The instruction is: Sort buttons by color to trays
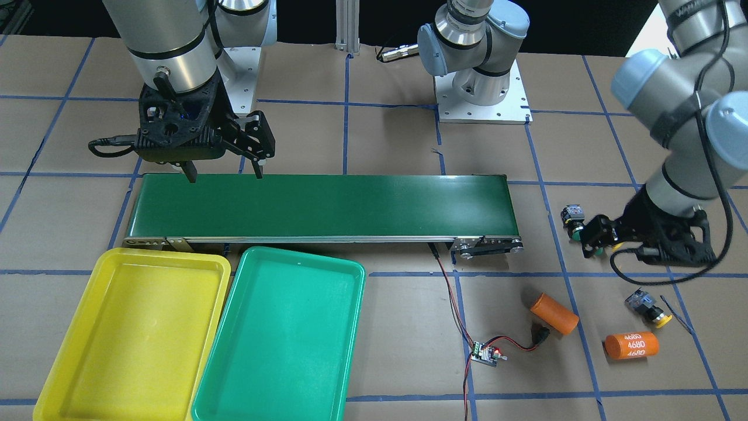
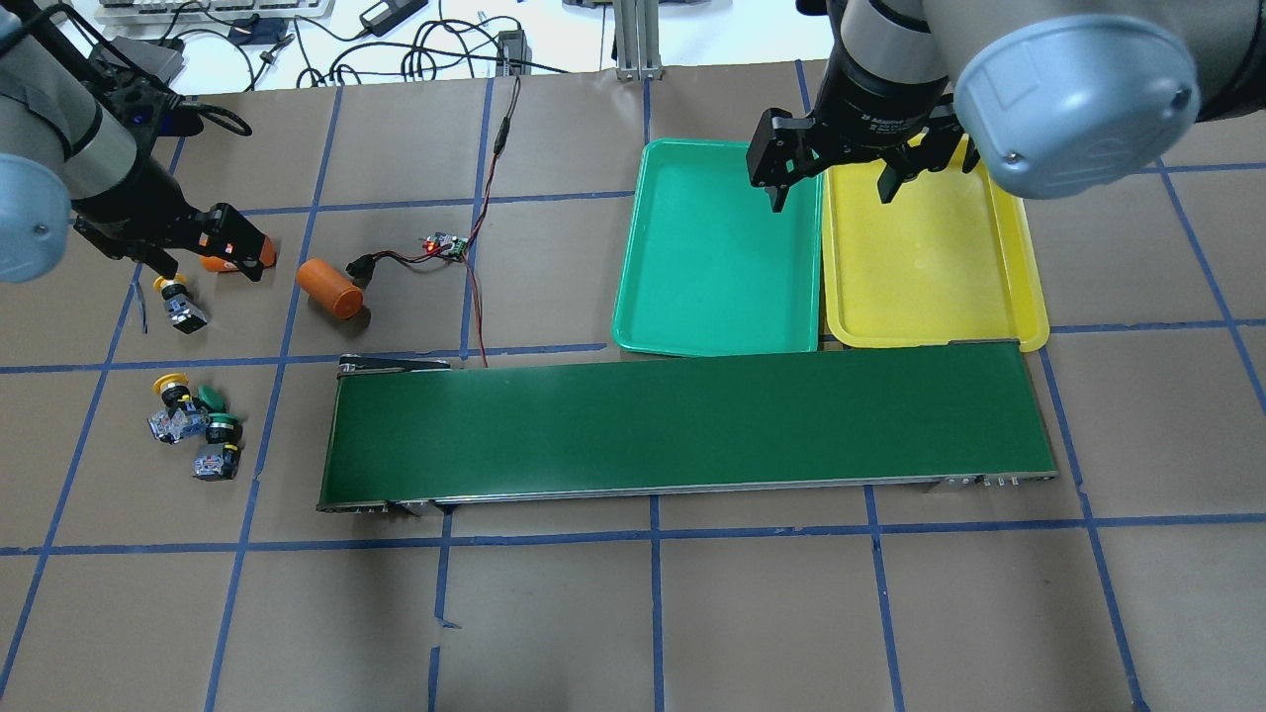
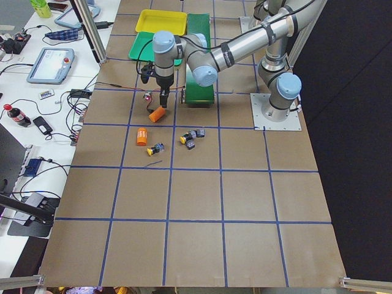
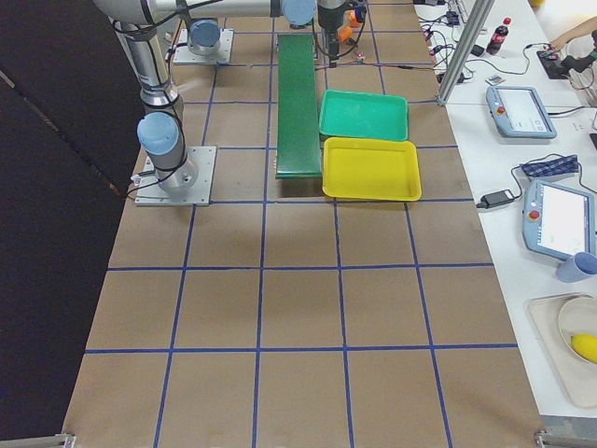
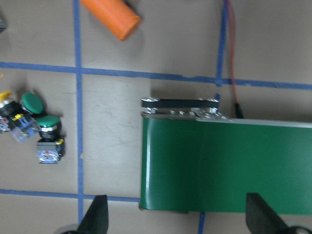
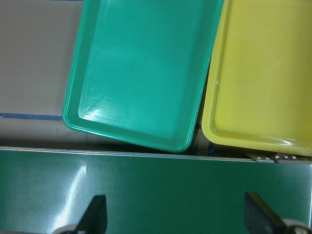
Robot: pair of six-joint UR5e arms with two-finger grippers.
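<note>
One yellow button (image 2: 176,302) lies alone at the table's left. Another yellow button (image 2: 170,384) and two green buttons (image 2: 210,398) (image 2: 220,435) lie clustered left of the belt; the green ones show in the left wrist view (image 5: 33,103) (image 5: 48,124). My left gripper (image 2: 203,262) (image 5: 178,219) is open and empty, hovering above the table near the lone yellow button (image 1: 648,307). My right gripper (image 2: 831,193) (image 6: 178,219) (image 1: 224,173) is open and empty above the belt's right end. The green tray (image 2: 717,257) and the yellow tray (image 2: 930,257) lie side by side, both empty.
A long dark-green conveyor belt (image 2: 682,425) runs across the middle. Two orange cylinders (image 1: 554,313) (image 1: 631,345) lie near the buttons. A small controller board (image 2: 445,245) with red and black wires sits beyond the belt's left end.
</note>
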